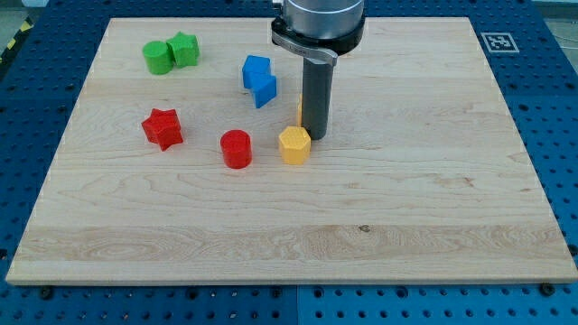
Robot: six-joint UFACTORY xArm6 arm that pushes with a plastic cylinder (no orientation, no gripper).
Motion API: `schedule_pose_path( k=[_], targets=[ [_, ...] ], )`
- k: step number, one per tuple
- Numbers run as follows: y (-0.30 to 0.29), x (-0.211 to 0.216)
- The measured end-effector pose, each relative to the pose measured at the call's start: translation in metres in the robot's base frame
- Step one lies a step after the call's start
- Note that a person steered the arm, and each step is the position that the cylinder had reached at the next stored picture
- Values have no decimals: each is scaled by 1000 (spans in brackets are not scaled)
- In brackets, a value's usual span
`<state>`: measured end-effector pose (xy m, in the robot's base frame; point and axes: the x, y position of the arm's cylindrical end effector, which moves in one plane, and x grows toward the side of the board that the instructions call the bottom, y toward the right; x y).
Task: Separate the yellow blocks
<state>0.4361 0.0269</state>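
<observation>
While no pincer was fitted, my tip [318,137] was seen just right of the yellow hexagon [294,144] on the desk [433,190]; a second yellow block [300,112] was mostly hidden behind the rod.

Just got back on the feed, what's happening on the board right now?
My tip is down on the wooden board, between two yellow blocks. The yellow hexagonal block sits just to the view's left of it; only a sliver of the second yellow block shows behind the rod. They are still close. The two green, two blue and two red blocks lie further left, away from my tip.
</observation>
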Motion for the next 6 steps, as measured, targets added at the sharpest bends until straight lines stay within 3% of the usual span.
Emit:
schedule_pose_path(
  k=[5, 6],
  targets=[
    [-2, -3],
    [21, -12]
  ],
)
